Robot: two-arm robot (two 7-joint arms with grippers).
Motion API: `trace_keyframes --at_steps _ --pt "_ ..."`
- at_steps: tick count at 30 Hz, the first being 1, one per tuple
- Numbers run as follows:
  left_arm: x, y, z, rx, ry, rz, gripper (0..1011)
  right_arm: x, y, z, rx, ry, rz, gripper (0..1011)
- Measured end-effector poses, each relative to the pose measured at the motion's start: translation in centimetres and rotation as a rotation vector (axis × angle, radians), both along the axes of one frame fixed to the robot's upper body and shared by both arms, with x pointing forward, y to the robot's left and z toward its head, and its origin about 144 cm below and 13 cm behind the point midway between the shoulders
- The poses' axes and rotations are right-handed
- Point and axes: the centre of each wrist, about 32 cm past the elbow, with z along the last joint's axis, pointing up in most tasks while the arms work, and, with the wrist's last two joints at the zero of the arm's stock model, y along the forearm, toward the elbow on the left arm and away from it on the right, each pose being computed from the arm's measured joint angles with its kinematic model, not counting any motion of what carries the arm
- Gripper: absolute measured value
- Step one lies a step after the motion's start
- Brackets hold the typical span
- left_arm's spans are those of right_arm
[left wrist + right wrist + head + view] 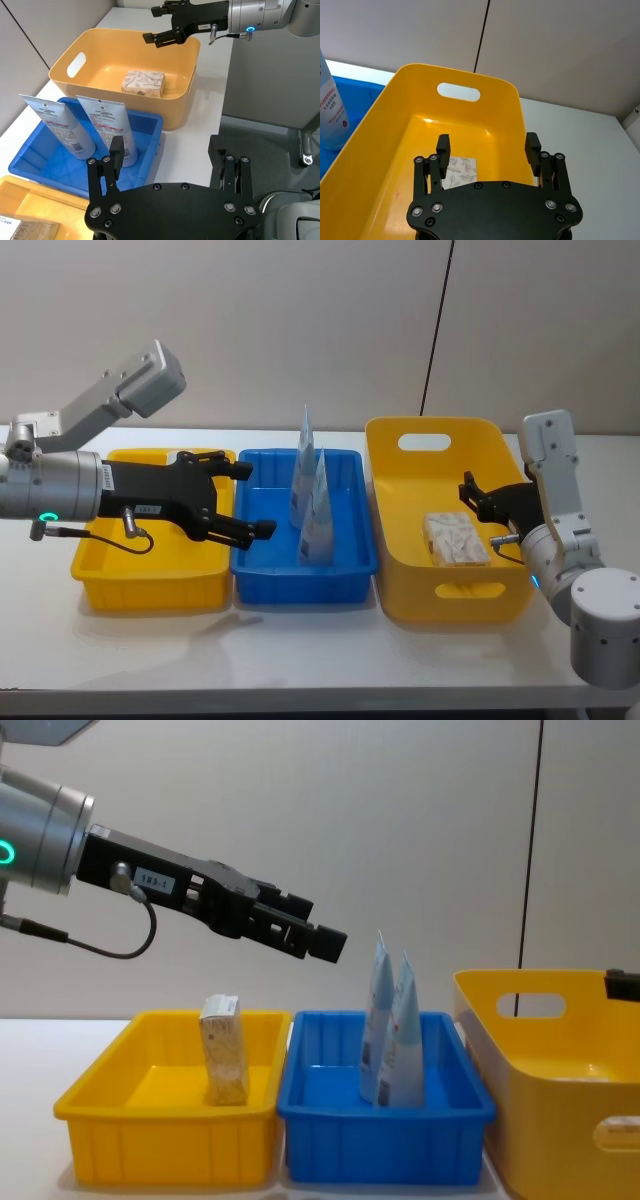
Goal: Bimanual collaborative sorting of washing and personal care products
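The small beige carton (225, 1055) is covered by the left arm in the head view and cut off at a corner of the left wrist view. From the chest it stands upright in the shallow yellow bin (160, 1145), right of the bin's middle. The white pack (455, 538) lies flat on the floor of the deep yellow bin (395, 510). The bin wall hides it from the chest camera, and the gripper's own body covers most of it in the right wrist view. Its grey leaf print shows, but any top mark is too faint to make out

Three bins stand in a row, two yellow with the blue bin (300, 585) between them. There is one carton, one pack and two tubes (318, 520). The tubes are pale blue-white and stand side by side in the blue bin, round end down and flat crimped end up, with small print on their faces

The left gripper (250, 498) hangs above the seam between the shallow yellow and blue bins, fingers wide apart, holding nothing. The right gripper (487, 145) hangs over the deep yellow bin's right side, fingers likewise spread and empty
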Motion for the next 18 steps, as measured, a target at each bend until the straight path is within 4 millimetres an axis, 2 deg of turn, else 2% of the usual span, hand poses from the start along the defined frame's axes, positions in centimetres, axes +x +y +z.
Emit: trace_keyframes --at_steps 5,18 --pt "0.00 0.00 0.00 0.000 0.000 0.000 1001 0.02 0.02 -0.01 0.000 0.000 0.001 1000" --pt "0.00 0.00 0.00 0.000 0.000 0.000 1001 -0.23 0.12 0.03 -0.004 0.001 0.036 1004"
